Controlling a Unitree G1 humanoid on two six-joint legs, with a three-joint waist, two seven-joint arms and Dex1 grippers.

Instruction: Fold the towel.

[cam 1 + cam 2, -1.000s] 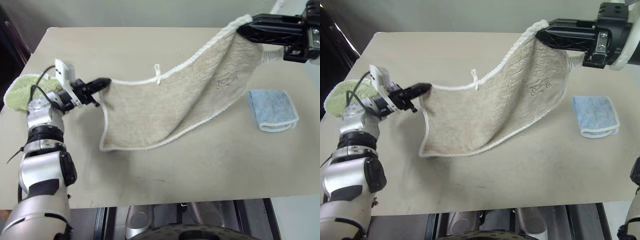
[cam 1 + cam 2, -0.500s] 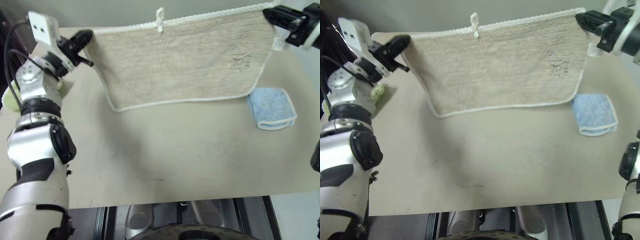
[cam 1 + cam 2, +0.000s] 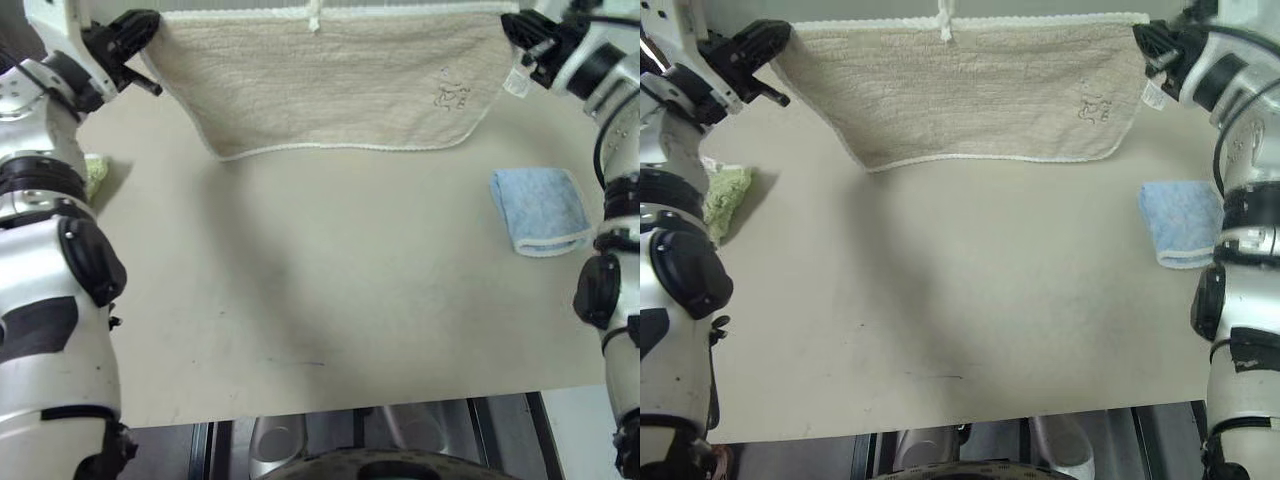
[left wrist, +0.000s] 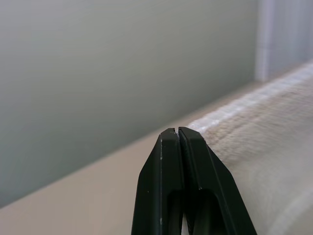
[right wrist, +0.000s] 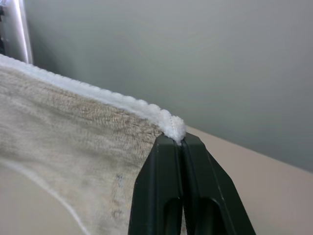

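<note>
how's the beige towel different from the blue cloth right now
The towel is beige with a white stitched border and hangs spread flat in the air; the light blue cloth lies folded on the table. The towel is pinched at its top corners by the left hand and the right hand; nothing touches the blue cloth. The towel looks much larger. Both have a pale edging.
</note>
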